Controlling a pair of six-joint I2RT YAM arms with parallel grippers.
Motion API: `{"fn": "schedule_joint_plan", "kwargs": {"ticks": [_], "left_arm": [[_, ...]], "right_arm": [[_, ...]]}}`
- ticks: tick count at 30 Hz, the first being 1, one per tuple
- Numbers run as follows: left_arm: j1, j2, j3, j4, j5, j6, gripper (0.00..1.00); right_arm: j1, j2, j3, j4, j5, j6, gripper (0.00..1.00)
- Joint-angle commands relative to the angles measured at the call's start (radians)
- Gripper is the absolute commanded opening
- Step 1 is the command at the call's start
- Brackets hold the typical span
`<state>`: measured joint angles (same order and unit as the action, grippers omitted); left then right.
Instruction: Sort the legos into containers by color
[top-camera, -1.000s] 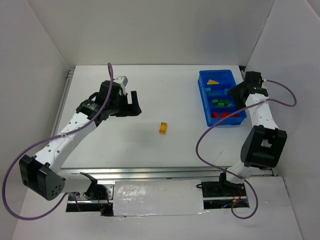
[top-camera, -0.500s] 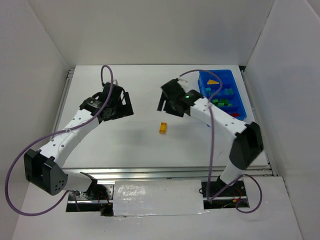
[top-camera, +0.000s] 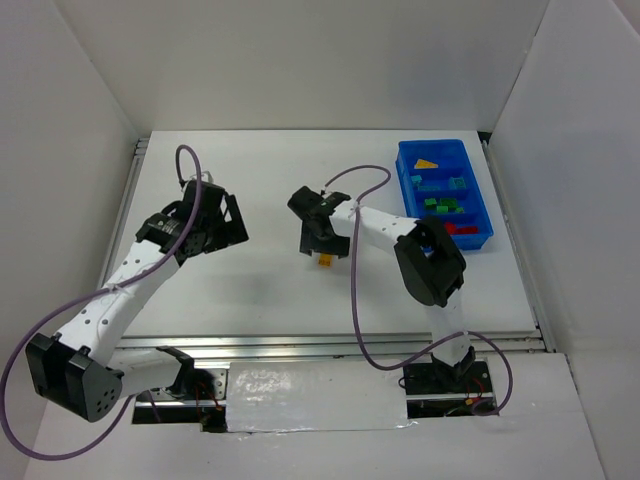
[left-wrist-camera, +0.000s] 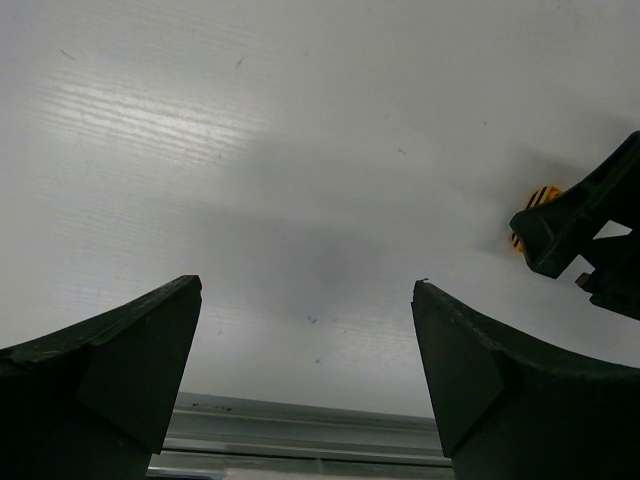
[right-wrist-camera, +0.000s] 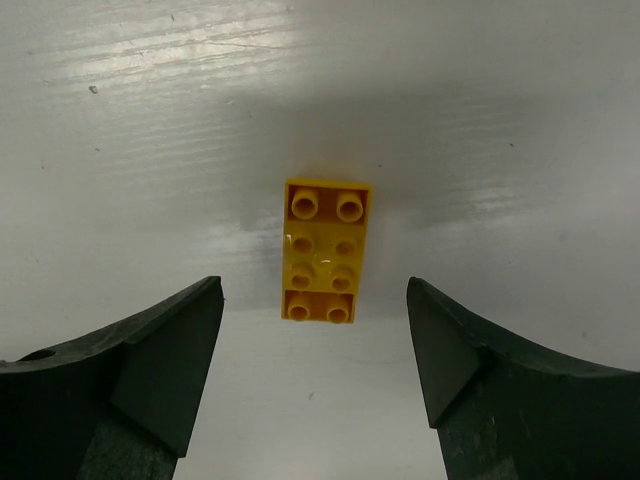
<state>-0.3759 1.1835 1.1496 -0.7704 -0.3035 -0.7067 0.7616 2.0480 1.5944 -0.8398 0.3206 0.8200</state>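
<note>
**Legos mostly in the blue bin, one yellow brick waits on the desk**

The blue bin sits at the far right corner of the desk. Its little rooms run in a row from far to near. The far room has a yellow piece. The next has light-blue ones, then come green ones, and the near room has red ones. Each colour has its own room, so like goes with like.

The yellow brick lies flat near the middle of the desk, bumps up, well apart from the bin. It is the only lego I can see outside the bin.

The right hand hangs right over that brick. Its two fingers are spread wide, one on each side of the brick, and they do not touch it. The brick's long sides face the fingers, so a squeeze would catch it across its narrow middle. I think that is the easy way to hold it. My guess is that the hand needs to go lower, pinch, and then carry the brick to the far room with the other yellow piece.

The left hand is over the left part of the desk, with no lego near it. Its fingers are spread wide too and hold nothing. It looks parked out of the way so the two arms do not bump.
</note>
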Motion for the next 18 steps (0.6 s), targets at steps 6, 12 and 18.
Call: {"fn": "schedule_joint_plan", "kwargs": {"ticks": [6, 12, 18], "left_arm": [[0.009, -0.005, -0.007, 0.025, 0.049, 0.042, 1.00], [0.012, 0.005, 0.012, 0.032, 0.053, 0.059, 0.99], [0.014, 0.005, -0.010, 0.049, 0.083, 0.058, 0.99]], "right_arm": [[-0.008, 0.024, -0.128, 0.130, -0.129, -0.031, 0.71], [-0.008, -0.005, -0.123, 0.156, -0.115, -0.061, 0.00], [-0.070, -0.041, -0.021, 0.120, -0.126, -0.122, 0.00]]}}
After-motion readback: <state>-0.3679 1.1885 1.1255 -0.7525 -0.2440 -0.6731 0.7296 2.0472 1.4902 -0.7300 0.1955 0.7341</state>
